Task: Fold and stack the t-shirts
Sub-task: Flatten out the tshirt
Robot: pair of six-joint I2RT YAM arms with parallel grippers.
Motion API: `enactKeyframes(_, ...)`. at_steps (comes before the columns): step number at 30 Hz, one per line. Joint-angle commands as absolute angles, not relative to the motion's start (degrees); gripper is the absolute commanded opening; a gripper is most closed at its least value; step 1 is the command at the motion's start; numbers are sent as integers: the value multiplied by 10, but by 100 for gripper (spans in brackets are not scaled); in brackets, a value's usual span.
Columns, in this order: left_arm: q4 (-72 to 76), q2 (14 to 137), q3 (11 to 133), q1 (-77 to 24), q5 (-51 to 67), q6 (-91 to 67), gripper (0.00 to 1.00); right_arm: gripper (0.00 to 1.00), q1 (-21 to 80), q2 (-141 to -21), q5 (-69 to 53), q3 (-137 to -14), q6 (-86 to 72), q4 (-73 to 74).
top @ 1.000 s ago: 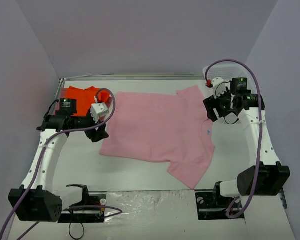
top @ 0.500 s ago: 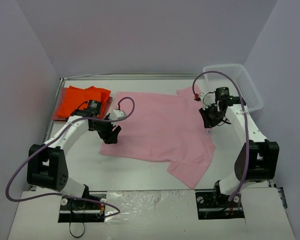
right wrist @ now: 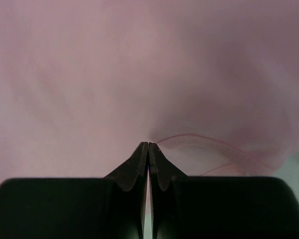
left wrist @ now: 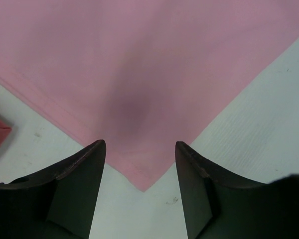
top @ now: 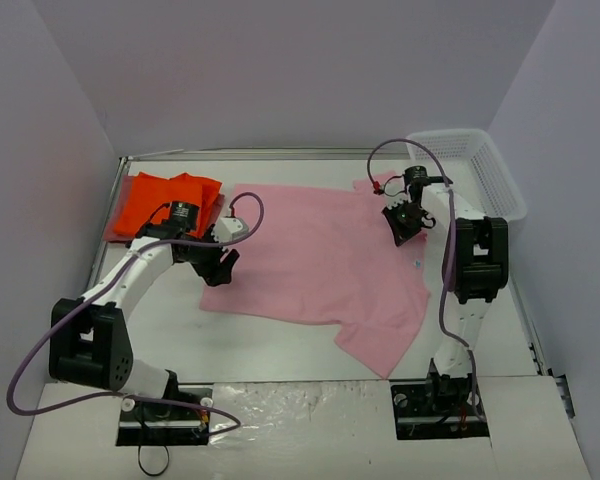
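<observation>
Far left corner: orange t-shirt [top: 165, 200]. Next, left gripper [top: 220, 270] partly open over the near-left corner of the pink t-shirt [top: 320, 260], spread flat in the middle. Soft, light, floppy; best pinched at corners. Right gripper [top: 398, 228] closed tight, tips touching cloth by the far-right sleeve.

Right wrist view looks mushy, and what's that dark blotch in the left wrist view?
Right wrist view: the pink t-shirt fills the frame, soft and low-contrast, probably too close to focus. Left wrist view: the blotch is a soft shadow on the cloth ahead of the open left gripper; the corner edge is crisp. Top external view: evenly lit.
</observation>
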State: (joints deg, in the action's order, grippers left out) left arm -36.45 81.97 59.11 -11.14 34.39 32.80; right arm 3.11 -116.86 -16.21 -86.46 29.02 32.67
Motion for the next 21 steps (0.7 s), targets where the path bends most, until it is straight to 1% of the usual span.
enactKeyframes(1,-353,787,591,-101,342,323,57,0,39,-1188,-140,-911,277,337)
enactKeyframes(9,-340,762,586,-72,345,314,59,0,44,-1247,-120,-983,269,337)
enactKeyframes(21,-336,751,579,-35,357,313,60,0,53,-1339,-114,-1067,264,349)
